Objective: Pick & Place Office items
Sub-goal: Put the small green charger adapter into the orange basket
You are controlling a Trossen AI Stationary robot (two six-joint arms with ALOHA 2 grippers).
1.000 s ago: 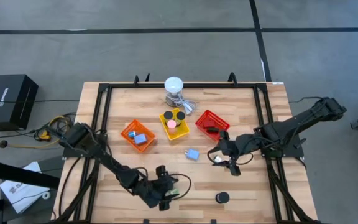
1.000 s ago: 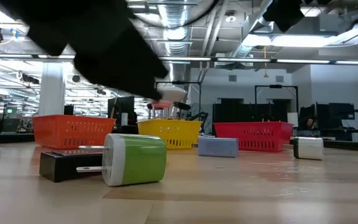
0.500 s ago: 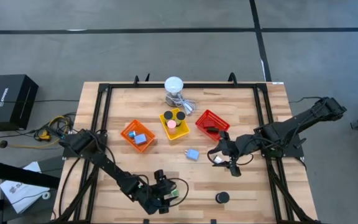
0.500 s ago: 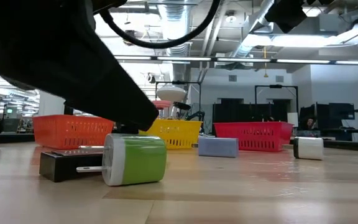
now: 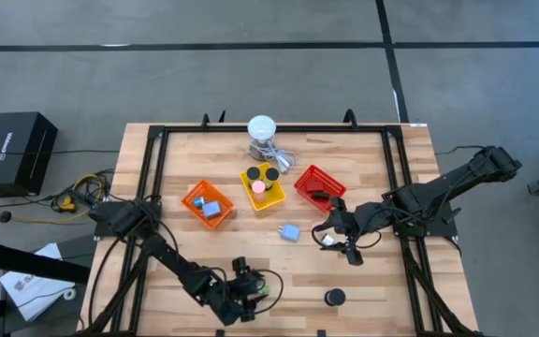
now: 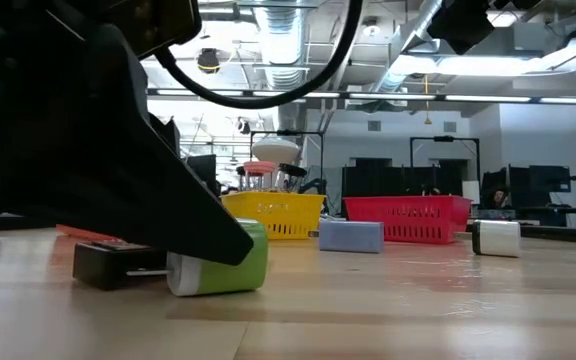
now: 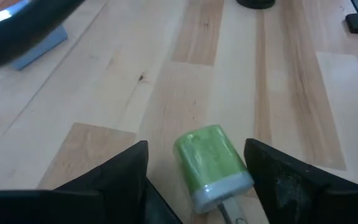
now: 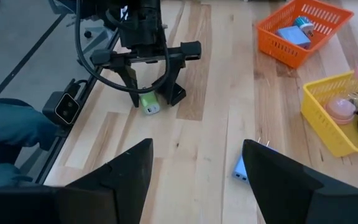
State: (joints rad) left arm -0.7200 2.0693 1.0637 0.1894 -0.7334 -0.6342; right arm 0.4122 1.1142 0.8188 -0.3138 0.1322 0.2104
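- Left gripper (image 5: pixel 254 298): lower centre of the high view, low over the table; fingers (image 7: pixel 120 180) spread apart, straddling the green-and-white plug piece (image 7: pixel 212 166) without visibly touching it; nothing held.
- Green-and-white plug piece lies on its side on the wood, lower middle of the left wrist view; in the low view it sits left of centre, just beside a black bar (image 6: pixel 113 263), partly hidden by the dark arm.
- Right gripper (image 5: pixel 342 245): right of centre in the high view, hovering; jaws wide, empty.
- Light-blue block (image 5: pixel 290 232): loose on the table, centre of the high view, just left of the right gripper.
- Black round disc (image 5: pixel 334 298): lower centre-right, alone on the wood.
- Orange basket (image 5: pixel 193 198), yellow basket (image 5: pixel 248 193), red basket (image 5: pixel 305 182): in a row across the middle; orange holds a light-blue piece; yellow holds black discs and a pink disc (image 5: pixel 258 186); red holds a dark item.
- White round-topped device (image 5: pixel 262 126): top centre, grey cable beside it.
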